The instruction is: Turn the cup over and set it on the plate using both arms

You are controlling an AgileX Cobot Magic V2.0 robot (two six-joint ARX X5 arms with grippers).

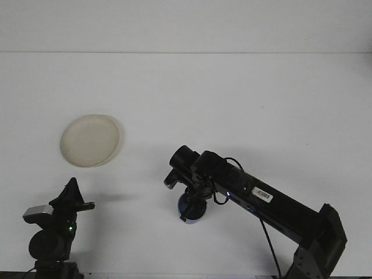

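Blue plastic cup (pixel 192 208) sits low near the white table's (pixel 244 99) front middle, apparently clamped by the black right gripper (pixel 189 200). Round cream plate (pixel 90 140) lies well left. Left gripper's (pixel 72 196) jaws: unclear.

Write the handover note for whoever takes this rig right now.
Right gripper: reached to the table's centre-front, on the light blue plastic cup, which sits low at the white table; finger state hidden.
Left gripper: parked front-left, holding nothing.
Round cream plate: left of centre, bare.
Done: cup brought to the middle. Whether it stands upright is unclear.
Left: left arm picks up the cup and sets it on the plate.
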